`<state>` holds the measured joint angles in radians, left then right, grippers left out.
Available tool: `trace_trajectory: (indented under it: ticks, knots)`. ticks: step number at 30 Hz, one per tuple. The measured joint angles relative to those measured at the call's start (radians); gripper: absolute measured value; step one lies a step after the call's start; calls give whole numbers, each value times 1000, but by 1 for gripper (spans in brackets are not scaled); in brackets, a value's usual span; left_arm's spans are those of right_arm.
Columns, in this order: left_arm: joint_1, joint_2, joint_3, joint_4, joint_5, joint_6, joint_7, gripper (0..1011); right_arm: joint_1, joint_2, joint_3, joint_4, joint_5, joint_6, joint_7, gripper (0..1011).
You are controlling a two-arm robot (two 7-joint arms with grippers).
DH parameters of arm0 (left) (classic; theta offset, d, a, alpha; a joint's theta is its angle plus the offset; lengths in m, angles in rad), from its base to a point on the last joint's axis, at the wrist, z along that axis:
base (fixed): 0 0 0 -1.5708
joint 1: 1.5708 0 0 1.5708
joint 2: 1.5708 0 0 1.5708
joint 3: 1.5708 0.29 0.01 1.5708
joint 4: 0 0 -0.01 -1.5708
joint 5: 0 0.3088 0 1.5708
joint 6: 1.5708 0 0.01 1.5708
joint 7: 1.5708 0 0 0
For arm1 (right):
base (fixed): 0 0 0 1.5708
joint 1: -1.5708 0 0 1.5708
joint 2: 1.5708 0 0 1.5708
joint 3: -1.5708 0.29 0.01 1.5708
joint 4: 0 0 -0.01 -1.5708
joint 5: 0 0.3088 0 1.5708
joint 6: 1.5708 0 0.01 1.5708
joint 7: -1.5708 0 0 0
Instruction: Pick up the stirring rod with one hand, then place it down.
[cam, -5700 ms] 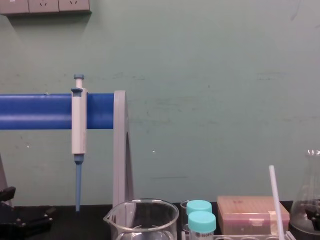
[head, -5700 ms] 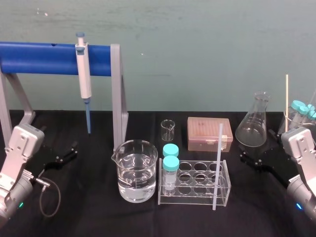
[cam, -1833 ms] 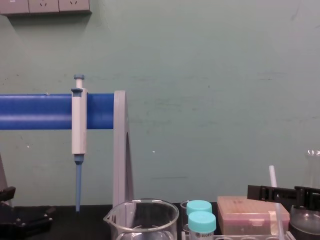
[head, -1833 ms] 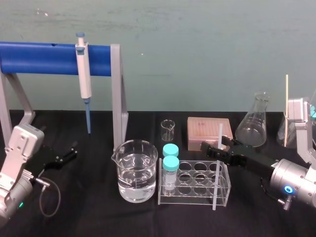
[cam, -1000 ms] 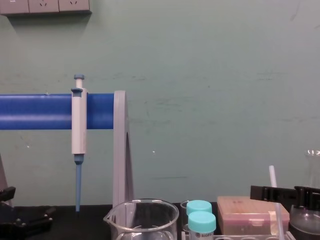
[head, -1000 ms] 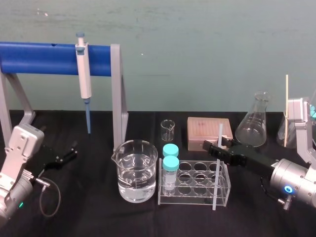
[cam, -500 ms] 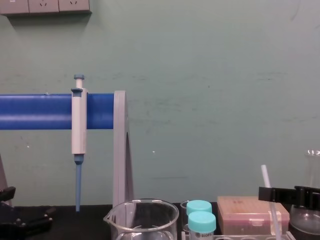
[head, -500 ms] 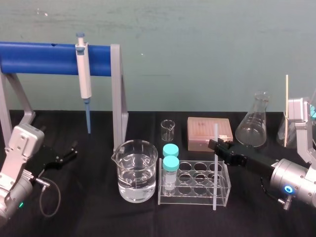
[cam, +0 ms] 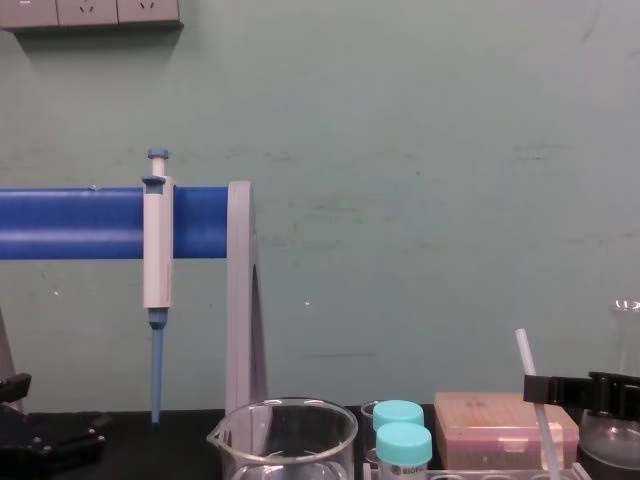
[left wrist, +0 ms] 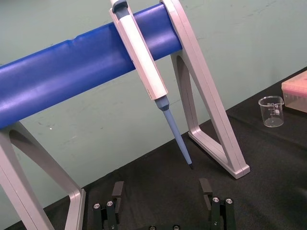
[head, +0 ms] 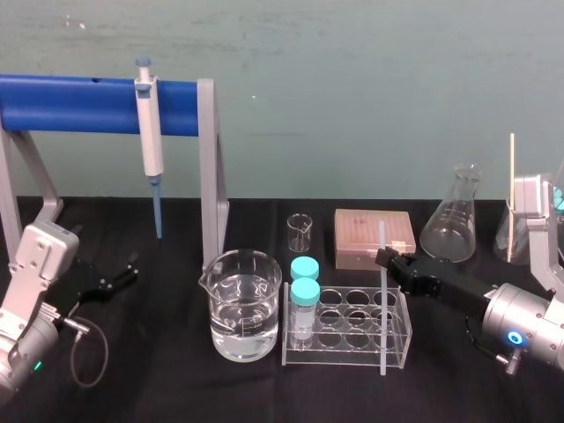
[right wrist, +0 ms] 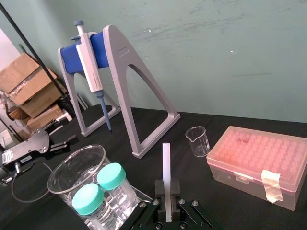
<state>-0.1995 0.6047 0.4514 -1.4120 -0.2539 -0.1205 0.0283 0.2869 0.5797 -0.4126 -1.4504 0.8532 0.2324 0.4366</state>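
The stirring rod (head: pixel 382 300) is a thin translucent white stick standing almost upright in the clear tube rack (head: pixel 345 351). My right gripper (head: pixel 385 257) reaches in from the right and is shut on the rod about a quarter of the way down. In the right wrist view the rod (right wrist: pixel 166 160) rises from between the closed jaws of that gripper (right wrist: pixel 166 194). The chest view shows the rod (cam: pixel 523 352) leaning slightly above the same gripper (cam: pixel 534 388). My left gripper (head: pixel 119 275) rests open at the far left, its fingers (left wrist: pixel 205 188) spread with nothing between them.
A water-filled beaker (head: pixel 245 304) and two teal-capped tubes (head: pixel 305 289) stand left of the rod. Behind it are a small beaker (head: pixel 300 232), a pink tip box (head: pixel 374 238) and a flask (head: pixel 451 216). The pipette (head: pixel 148 132) hangs on the blue stand.
My right gripper has closed on the rod. The rod's top has tipped to the left, so it now stands straighter. The left arm has not moved.
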Motion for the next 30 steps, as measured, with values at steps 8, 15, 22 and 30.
trace_trajectory:
  ticks: [8,15,22,30]
  knots:
    - [0,0,0,0,0,0,0,1000,-8,1,-2,-7,-15,-50,10,60]
    - [0,0,0,0,0,0,0,1000,-26,5,5,-27,-60,-134,25,60]
    - [0,0,0,0,0,0,0,1000,-45,9,25,-59,-108,-210,46,60]
    - [0,0,0,0,0,0,0,1000,-57,20,49,-104,-132,-253,96,60]
